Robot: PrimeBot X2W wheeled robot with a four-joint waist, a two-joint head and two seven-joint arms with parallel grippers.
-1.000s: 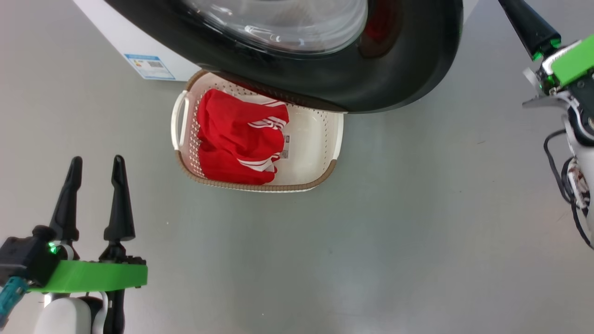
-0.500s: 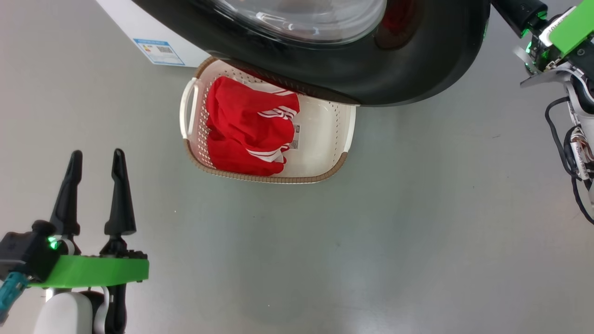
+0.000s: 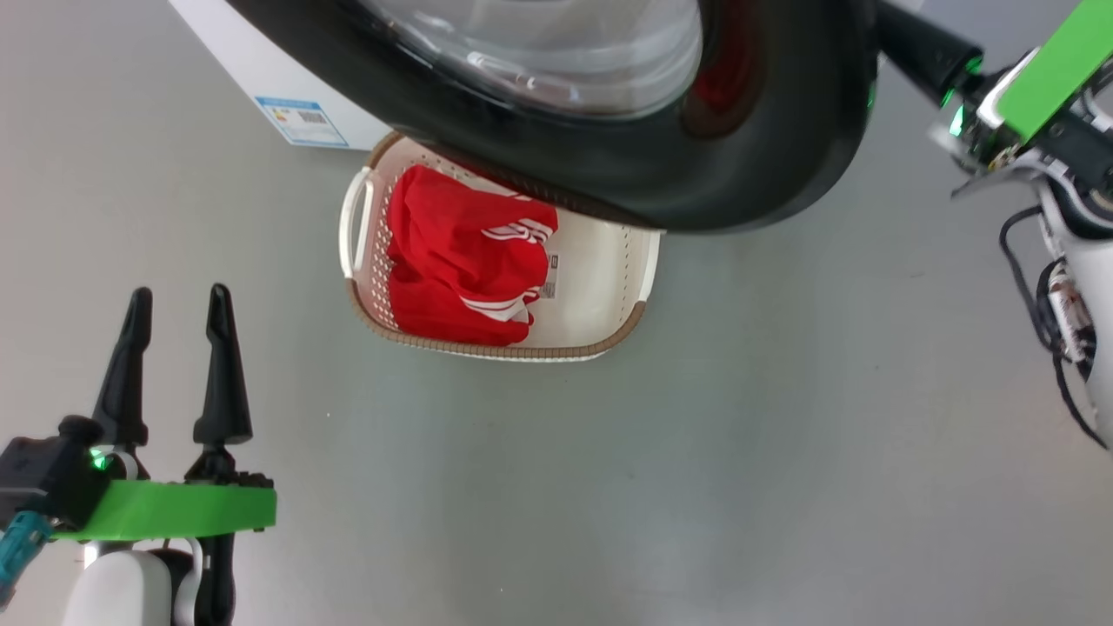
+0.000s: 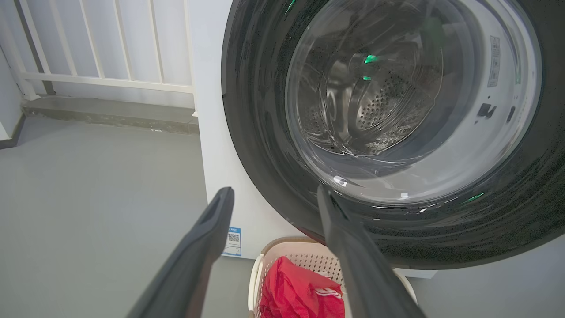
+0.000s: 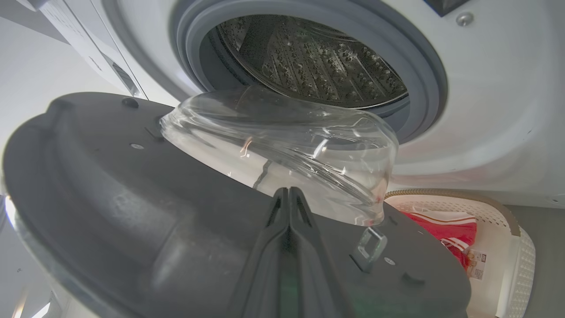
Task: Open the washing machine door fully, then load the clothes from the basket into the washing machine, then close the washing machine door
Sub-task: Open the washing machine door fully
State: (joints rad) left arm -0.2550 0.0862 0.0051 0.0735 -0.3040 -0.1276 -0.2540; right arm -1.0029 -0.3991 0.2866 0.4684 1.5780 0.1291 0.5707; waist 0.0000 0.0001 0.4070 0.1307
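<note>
Your closed right pincer [image 5: 288, 194] lay against the door [image 5: 132, 198], which stood to its left. Your open left pincer [image 3: 178, 296] was nearer the clothes [image 3: 452, 261].

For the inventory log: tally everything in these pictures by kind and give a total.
Washing machine: 1
Door: 1
Basket: 1
Red clothes pile: 1
Robot hands: 2 (left hand, right hand)
Total: 6
</note>
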